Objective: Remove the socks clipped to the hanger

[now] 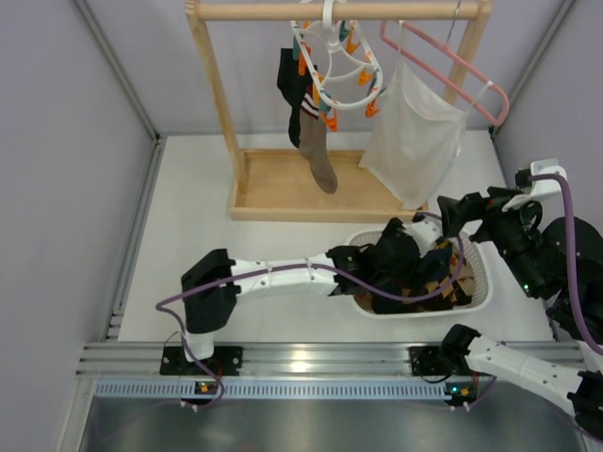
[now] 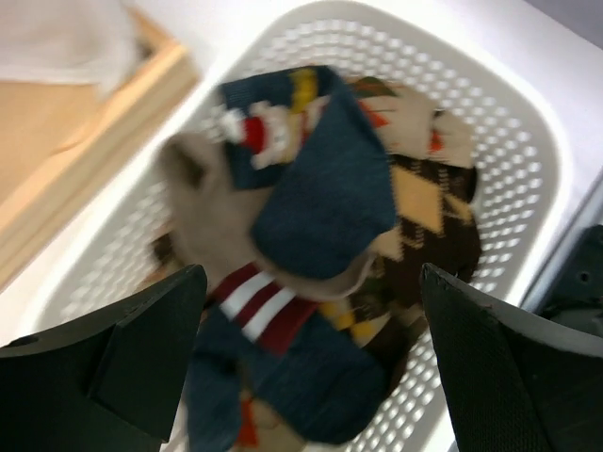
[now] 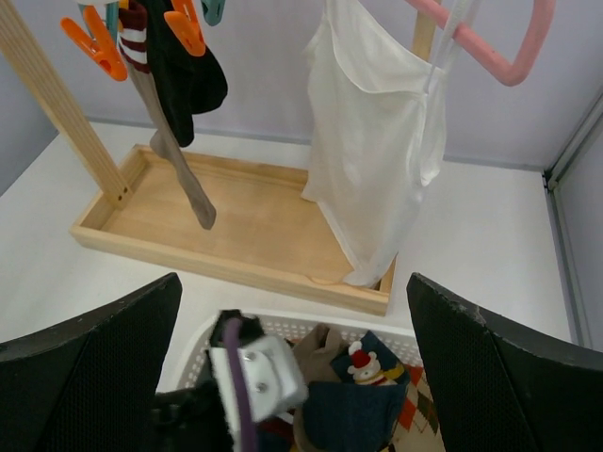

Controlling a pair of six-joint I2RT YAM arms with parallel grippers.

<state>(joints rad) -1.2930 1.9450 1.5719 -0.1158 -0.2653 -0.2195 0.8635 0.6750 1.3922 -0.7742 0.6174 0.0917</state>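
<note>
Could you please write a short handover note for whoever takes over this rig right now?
Left gripper: open, empty, low over the basket.
Right gripper: open, empty, raised near the basket's far edge, looking at the rack.
Hanger: hooked on the rack's top rail.
Done: several socks lie in the basket.
Left: at least two are still clipped to the hanger, a black sock and a brown sock. Unclip both; the basket looks like the drop spot.

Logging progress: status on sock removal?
Left pincer open over basket. Right pincer open, near basket. Socks clipped on hanger. White bag hangs beside it.
</note>
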